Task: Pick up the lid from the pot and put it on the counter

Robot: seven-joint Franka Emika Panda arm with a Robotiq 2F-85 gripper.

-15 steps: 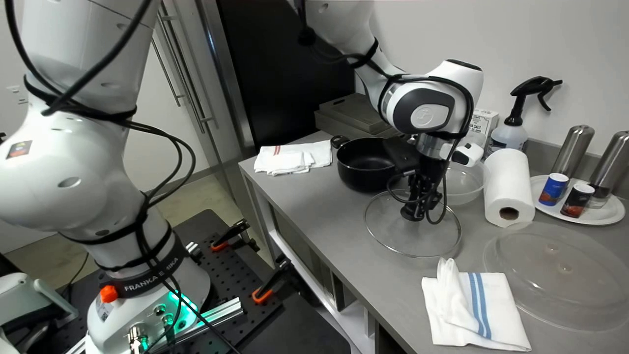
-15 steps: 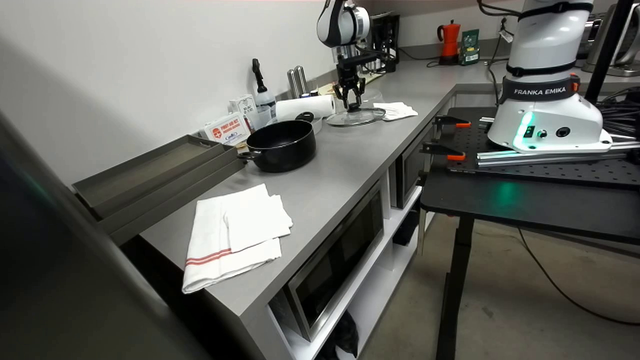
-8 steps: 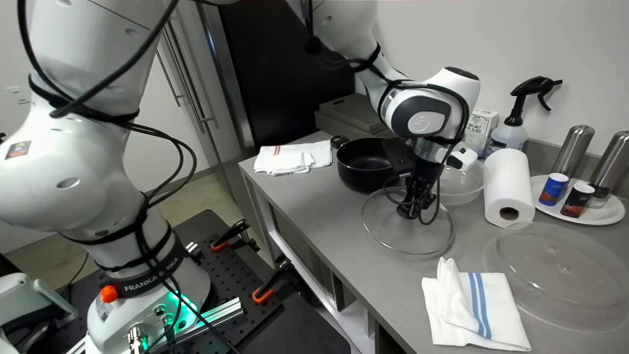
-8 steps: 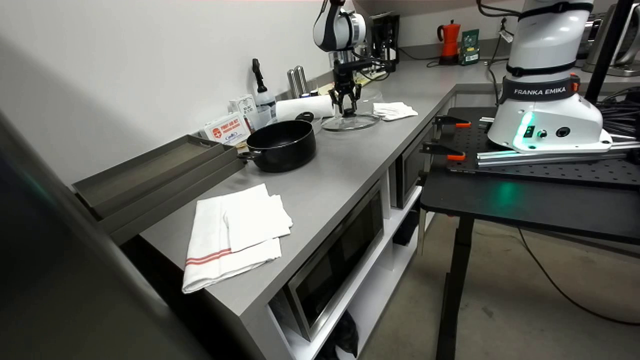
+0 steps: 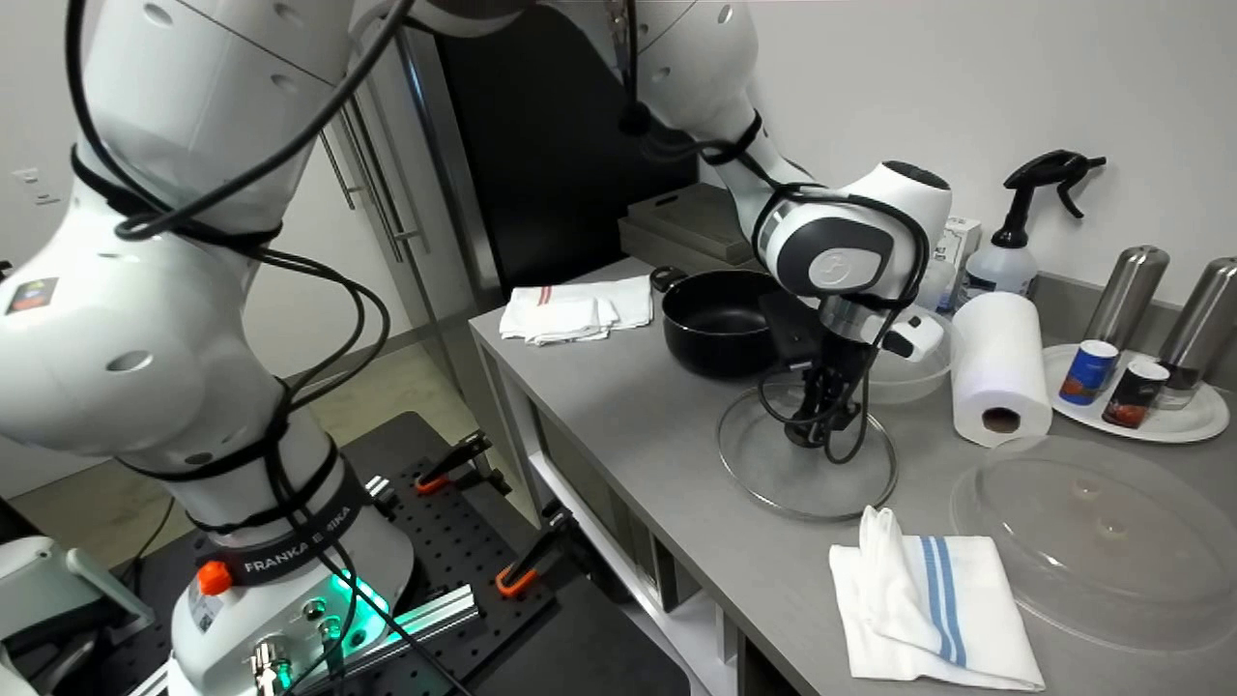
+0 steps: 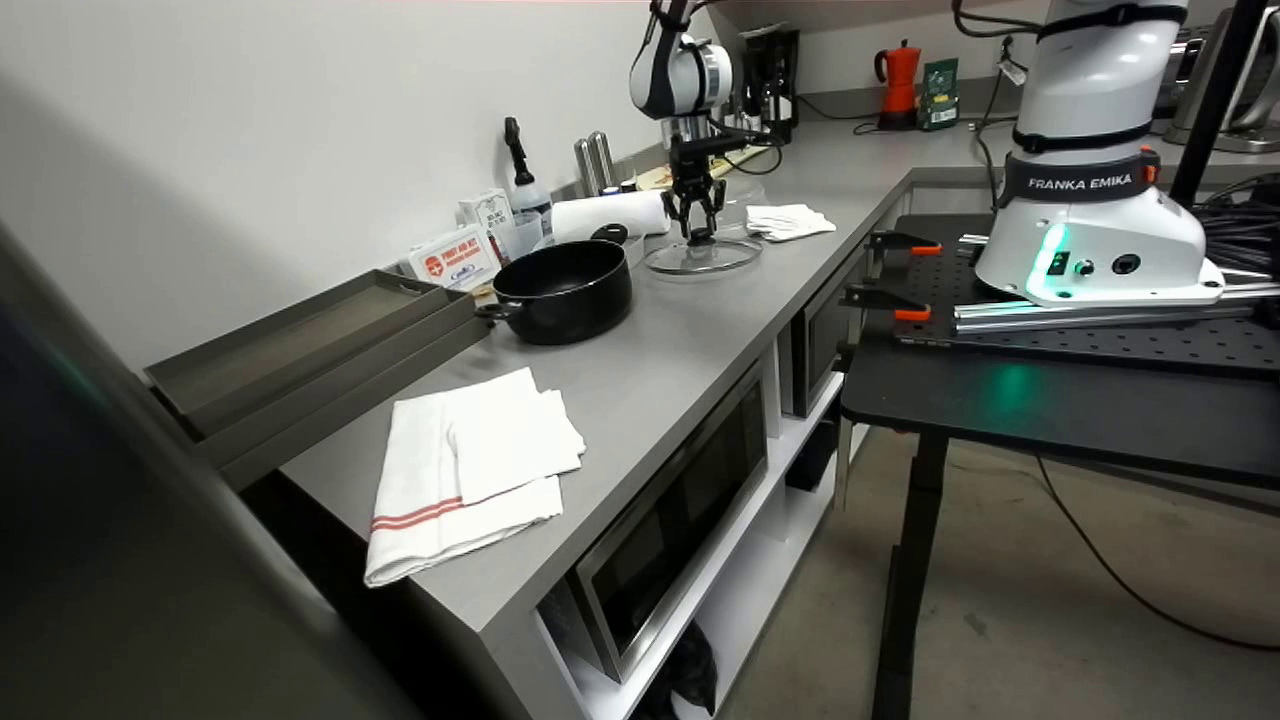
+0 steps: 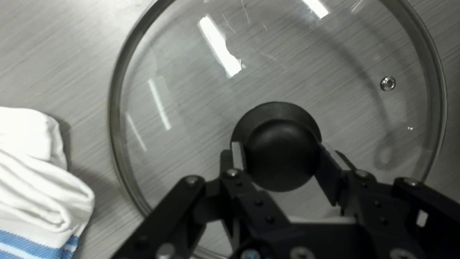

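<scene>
Lid [image 7: 276, 88], lower than before, over counter [image 6: 680, 350]; claw [image 7: 283, 159] clasping knob [image 7: 282, 154].

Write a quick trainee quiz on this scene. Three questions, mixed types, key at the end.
1. By which part does the gripper hold the glass lid?
2. True or false: the black pot has no lid on it.
3. Fill in: the towel in the wrist view has ____ stripes.

Key:
1. Its black knob.
2. True; its open top shows in both exterior views.
3. Blue.
</scene>
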